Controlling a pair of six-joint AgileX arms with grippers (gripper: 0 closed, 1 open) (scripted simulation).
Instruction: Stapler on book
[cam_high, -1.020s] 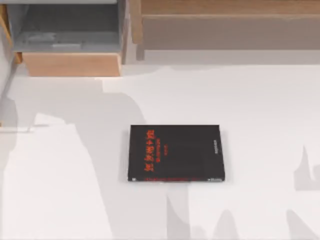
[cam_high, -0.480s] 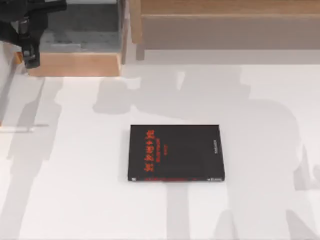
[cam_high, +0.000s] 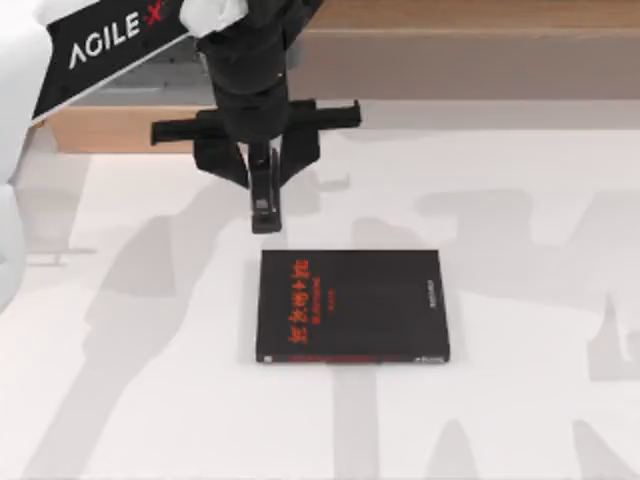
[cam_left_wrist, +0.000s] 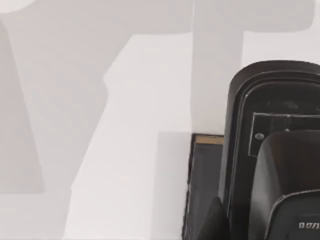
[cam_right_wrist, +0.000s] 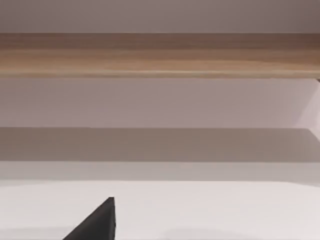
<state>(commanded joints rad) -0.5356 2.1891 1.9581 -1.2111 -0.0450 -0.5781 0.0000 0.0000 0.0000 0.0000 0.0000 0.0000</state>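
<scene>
Transport was the step in hand: the left pincer (cam_high: 262, 180) hung above the white table (cam_high: 520, 290), clenched on the small, narrow black stapler (cam_high: 264, 200) with greyish metal at one end, which pointed down the top view toward the thin, rectangular black-covered book (cam_high: 352, 305) with red characters. The stapler's tip sat just beyond the book's far edge, near its left corner, not yet over the cover. In the left wrist view the stapler (cam_left_wrist: 272, 150) loomed close, with a corner of the book (cam_left_wrist: 202, 190) beneath it. The right arm was parked; a dark finger of its pincer (cam_right_wrist: 97, 222) showed, but whether open or closed I could not tell. To finish well, I judged the stapler should be carried over the middle of the cover, lowered level until it rested flat, and only then released, so it would not tip off the edge.
</scene>
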